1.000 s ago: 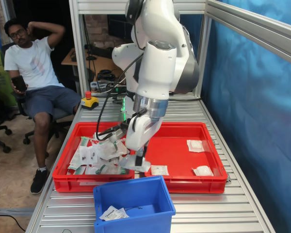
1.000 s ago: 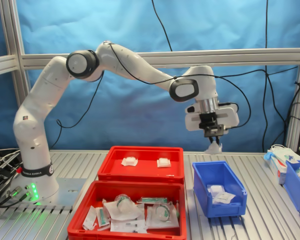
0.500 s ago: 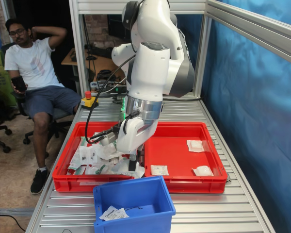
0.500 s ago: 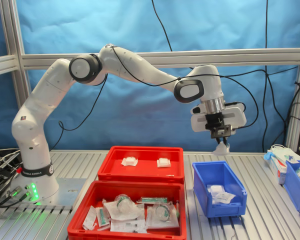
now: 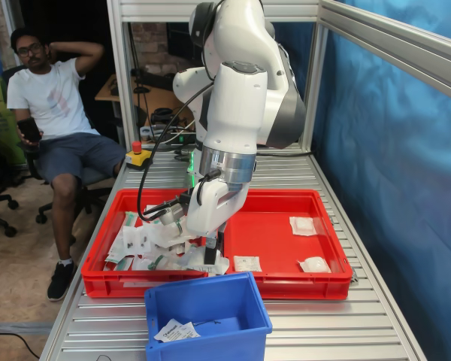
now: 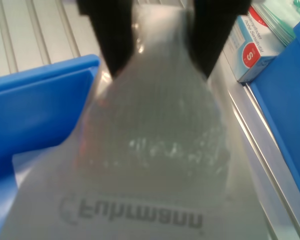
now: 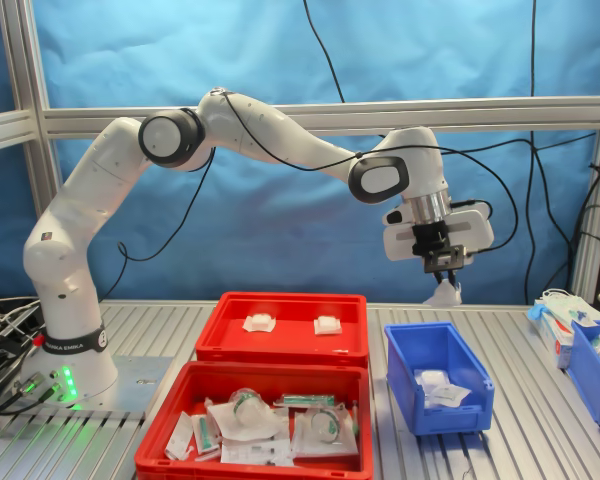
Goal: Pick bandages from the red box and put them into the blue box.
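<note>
Ribbed aluminium table (image 7: 540, 440) of slotted profiles, framed by upright aluminium posts. Bearing, in the second exterior view, the white robot base (image 7: 75, 365) at the left, two red crates in the middle — the red box (image 7: 280, 345) with few pouches behind, its crowded twin (image 7: 255, 462) in front — then the blue box (image 7: 438, 378). Further right, carrying a white carton (image 7: 558, 330) and another blue bin (image 7: 592, 370). Also holding a yellow emergency-stop button (image 5: 138, 156).

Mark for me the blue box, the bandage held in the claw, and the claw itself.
blue box (image 7: 408, 384): second exterior view, on its near-left outer wall.
bandage (image 6: 155, 145): wrist view, on the middle of the clear wrap hanging from the fingers.
claw (image 7: 444, 268): second exterior view, midway between the fingertips, shut on the bandage.
</note>
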Action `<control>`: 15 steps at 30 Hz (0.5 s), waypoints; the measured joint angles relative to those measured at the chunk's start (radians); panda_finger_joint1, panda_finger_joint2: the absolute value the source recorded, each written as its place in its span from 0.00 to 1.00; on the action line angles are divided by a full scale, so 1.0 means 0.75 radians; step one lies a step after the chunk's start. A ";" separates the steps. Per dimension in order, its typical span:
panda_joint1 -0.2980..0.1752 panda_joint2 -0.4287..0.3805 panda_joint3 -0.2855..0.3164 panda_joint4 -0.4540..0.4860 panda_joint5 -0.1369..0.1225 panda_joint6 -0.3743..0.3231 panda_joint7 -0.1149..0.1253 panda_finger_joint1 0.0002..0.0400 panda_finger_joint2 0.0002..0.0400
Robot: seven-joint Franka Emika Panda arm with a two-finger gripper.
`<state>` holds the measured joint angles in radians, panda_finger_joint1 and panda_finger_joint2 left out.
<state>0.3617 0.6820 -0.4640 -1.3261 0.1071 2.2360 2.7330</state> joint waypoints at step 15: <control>0.000 0.000 0.000 0.008 0.000 0.000 0.000 0.16 0.16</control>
<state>0.3617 0.6820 -0.4640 -1.3199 0.1071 2.2360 2.7330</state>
